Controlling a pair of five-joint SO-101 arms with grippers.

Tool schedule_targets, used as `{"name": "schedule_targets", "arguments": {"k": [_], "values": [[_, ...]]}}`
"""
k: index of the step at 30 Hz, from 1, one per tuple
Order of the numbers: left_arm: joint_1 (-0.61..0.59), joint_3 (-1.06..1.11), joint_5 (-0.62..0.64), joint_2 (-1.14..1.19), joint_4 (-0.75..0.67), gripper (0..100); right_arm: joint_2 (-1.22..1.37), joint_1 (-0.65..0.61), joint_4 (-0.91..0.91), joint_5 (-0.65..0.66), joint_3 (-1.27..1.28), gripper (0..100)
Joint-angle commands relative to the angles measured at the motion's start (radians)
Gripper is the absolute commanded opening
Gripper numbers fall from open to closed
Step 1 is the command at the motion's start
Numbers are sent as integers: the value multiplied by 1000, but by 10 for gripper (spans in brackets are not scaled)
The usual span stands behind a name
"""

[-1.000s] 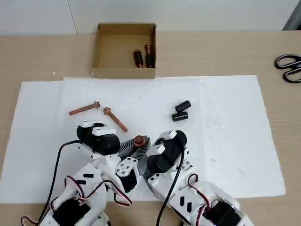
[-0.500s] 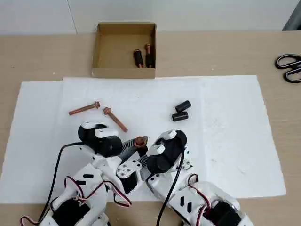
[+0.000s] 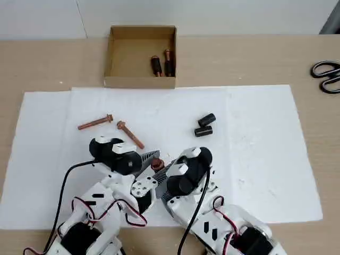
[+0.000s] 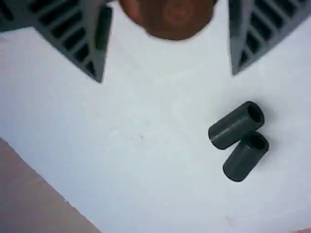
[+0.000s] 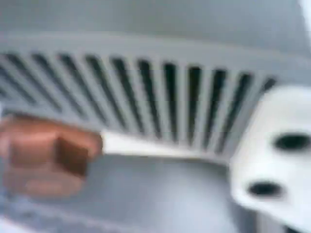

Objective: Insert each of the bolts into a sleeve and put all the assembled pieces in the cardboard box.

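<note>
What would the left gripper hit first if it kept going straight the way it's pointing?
Probably the copper bolt head, which sits between the left gripper's open fingers. Past that, the two black sleeves lie roughly in its line on the white paper, though depth is hard to judge.

Both arms crowd the near middle of the white sheet point(image 3: 265, 159). The left end effector point(image 3: 151, 158) and the right end effector point(image 3: 166, 172) meet nose to nose, with the head of a bolt point(image 3: 157, 164) between them, blocking passage there. The left one's fingers stand apart on either side of that head.

Beyond them, 2 loose bolts point(image 3: 130, 135) lie to the left and 2 sleeves point(image 3: 206, 119), touching, to the right. Open paper runs between these up to the cardboard box point(image 3: 139, 82), whose near wall bars a low approach. Inside it, 2 assembled pieces point(image 3: 162, 64) lie by the right wall.

Scissors point(image 3: 326, 76) lie at the counter's point(image 3: 53, 64) far right edge.
</note>
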Motion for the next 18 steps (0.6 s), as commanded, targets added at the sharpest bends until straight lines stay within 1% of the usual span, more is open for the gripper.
{"name": "schedule_targets", "arguments": {"k": [1, 18], "values": [[-6, -10, -8, -5, -2, 155, -5, 8, -27, -2, -25, 4], [-11, -139, -6, -5, -5, 158, -5, 8, -27, -2, -21, 4]]}}
